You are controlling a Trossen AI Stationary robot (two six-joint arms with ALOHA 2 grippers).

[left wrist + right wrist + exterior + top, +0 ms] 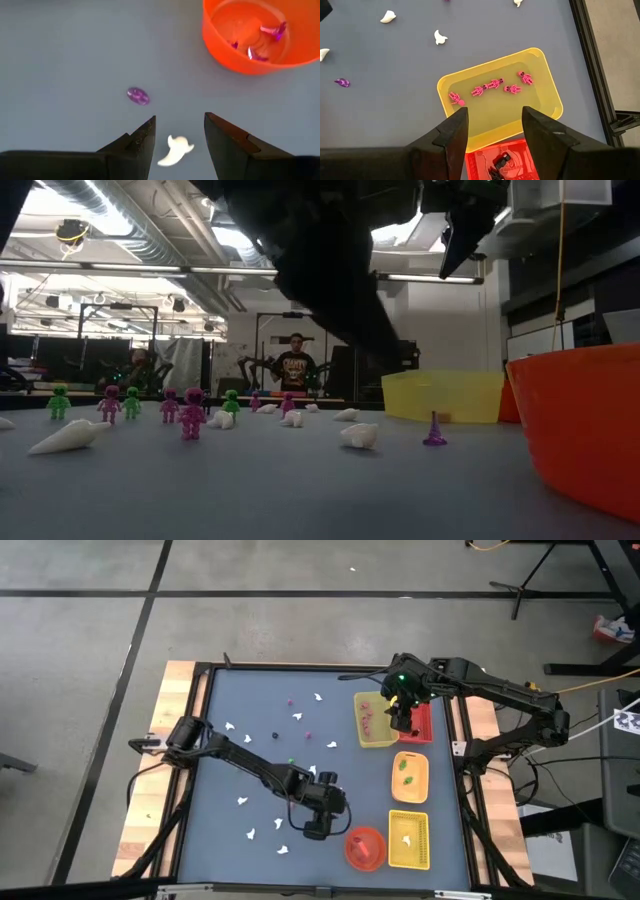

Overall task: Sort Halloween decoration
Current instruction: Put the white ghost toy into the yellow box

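Small Halloween pieces lie scattered on the grey table: white ghosts (297, 717), pink bits (309, 734), a dark bit (274, 736). My left gripper (179, 120) hangs open near the table's near edge, beside the red-orange bowl (260, 35). A white ghost (175, 150) lies flat on the table between its fingers, untouched, and a purple piece (138, 95) lies just beyond. My right gripper (495, 112) is open and empty above the near rim of the yellow tray (545, 105), which holds several pink figures (494, 84).
A red tray (520, 160) with dark pieces sits next to the yellow one. An orange tray (410, 772) and a second yellow tray (408, 838) line the right side. The bowl holds purple pieces (272, 31). Pink and green figures (190, 410) stand farther left. A person stands beyond the table.
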